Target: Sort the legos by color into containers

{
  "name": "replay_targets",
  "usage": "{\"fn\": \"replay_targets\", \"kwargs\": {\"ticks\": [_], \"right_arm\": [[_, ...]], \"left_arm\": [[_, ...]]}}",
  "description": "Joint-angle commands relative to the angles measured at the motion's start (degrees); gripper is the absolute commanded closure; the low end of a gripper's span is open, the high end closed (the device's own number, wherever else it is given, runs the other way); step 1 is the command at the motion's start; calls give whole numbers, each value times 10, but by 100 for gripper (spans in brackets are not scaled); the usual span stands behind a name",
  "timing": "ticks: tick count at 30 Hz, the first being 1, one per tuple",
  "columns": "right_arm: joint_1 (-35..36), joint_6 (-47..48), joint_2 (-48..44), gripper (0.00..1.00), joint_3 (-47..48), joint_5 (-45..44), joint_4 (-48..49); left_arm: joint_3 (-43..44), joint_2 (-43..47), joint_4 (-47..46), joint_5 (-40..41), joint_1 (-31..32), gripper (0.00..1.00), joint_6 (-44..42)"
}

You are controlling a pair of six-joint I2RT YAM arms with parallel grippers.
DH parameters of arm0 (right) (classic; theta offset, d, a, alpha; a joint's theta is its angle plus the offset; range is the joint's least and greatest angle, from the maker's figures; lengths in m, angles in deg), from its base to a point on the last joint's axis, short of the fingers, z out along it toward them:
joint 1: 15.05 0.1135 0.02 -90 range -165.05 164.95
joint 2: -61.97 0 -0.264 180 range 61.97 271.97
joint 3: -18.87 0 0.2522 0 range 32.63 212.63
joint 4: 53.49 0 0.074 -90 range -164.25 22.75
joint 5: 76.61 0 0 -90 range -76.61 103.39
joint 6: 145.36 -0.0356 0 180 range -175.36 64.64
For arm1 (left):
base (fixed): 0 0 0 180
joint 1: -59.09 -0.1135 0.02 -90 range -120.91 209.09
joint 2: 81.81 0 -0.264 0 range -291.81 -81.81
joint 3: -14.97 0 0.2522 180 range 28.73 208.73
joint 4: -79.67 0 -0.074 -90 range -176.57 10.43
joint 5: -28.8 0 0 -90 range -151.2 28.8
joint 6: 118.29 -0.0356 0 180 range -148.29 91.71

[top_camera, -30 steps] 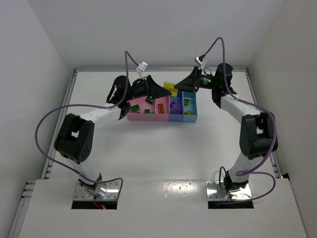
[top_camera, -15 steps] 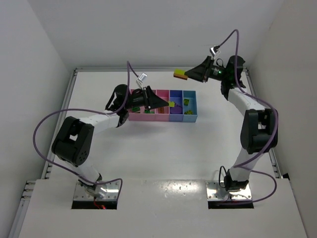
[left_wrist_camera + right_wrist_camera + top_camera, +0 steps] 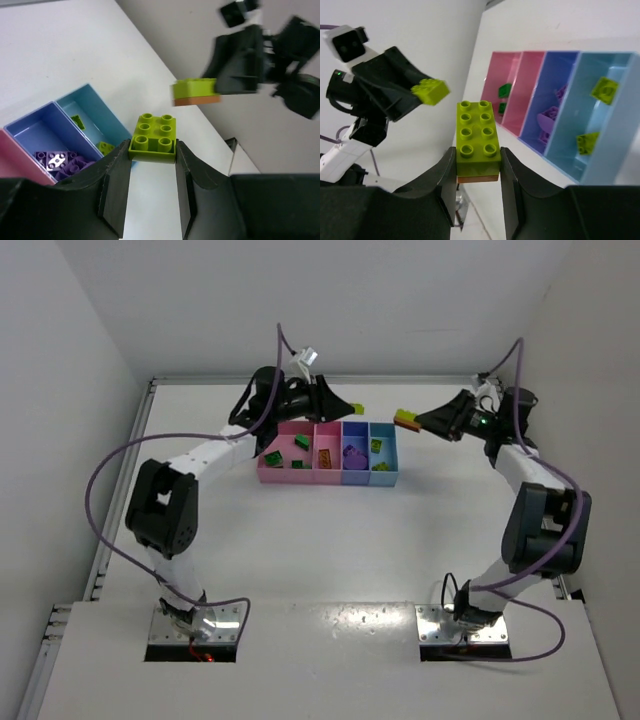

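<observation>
Clamping a square yellow-green lego (image 3: 153, 137) across its smooth side walls, the left gripper (image 3: 152, 150) hangs just behind the containers (image 3: 330, 478), near their blue bins. The right gripper (image 3: 478, 160) is clamped on a yellow-green-on-orange clump (image 3: 477, 132), raised off the containers' light-blue end. These pieces look light, rigid and slick. Flat sides below the studs are the best hold, and the clump may split under twisting. Around the containers the white table (image 3: 330, 560) is flat, with walls (image 3: 330, 300) close behind.

Lighting was bright, even and diffuse; shadows were faint. Left wrist view was motion-blurred at upper right.
</observation>
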State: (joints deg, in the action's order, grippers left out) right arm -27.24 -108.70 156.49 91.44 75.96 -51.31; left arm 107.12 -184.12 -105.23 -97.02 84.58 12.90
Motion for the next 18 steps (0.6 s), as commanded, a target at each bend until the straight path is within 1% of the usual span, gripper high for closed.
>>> {"fn": "replay_targets", "kwargs": {"ticks": [1, 3, 4, 6, 12, 16, 17, 18], "right_arm": [[-38, 89, -73, 100, -11, -20, -78], [-61, 125, -101, 100, -17, -20, -124], [-61, 136, -110, 100, -17, -20, -139], [-69, 169, -131, 100, -17, -25, -180], [-79, 212, -161, 100, -17, -25, -235], [-79, 212, -166, 100, -17, -25, -235], [-79, 212, -166, 100, -17, -25, -235], [-79, 212, -166, 100, -17, -25, -235]], "left_arm": [[74, -76, 72, 41, 27, 76, -40], [107, -106, 88, 47, 35, 76, -47], [137, -134, 96, 47, 40, 76, -47], [158, -160, 101, 53, 47, 76, -52], [204, -235, 107, 47, 65, 75, -37], [232, -265, 116, 47, 72, 69, -45], [246, -271, 125, 52, 77, 66, -50], [246, -271, 125, 52, 77, 58, -50]]}}
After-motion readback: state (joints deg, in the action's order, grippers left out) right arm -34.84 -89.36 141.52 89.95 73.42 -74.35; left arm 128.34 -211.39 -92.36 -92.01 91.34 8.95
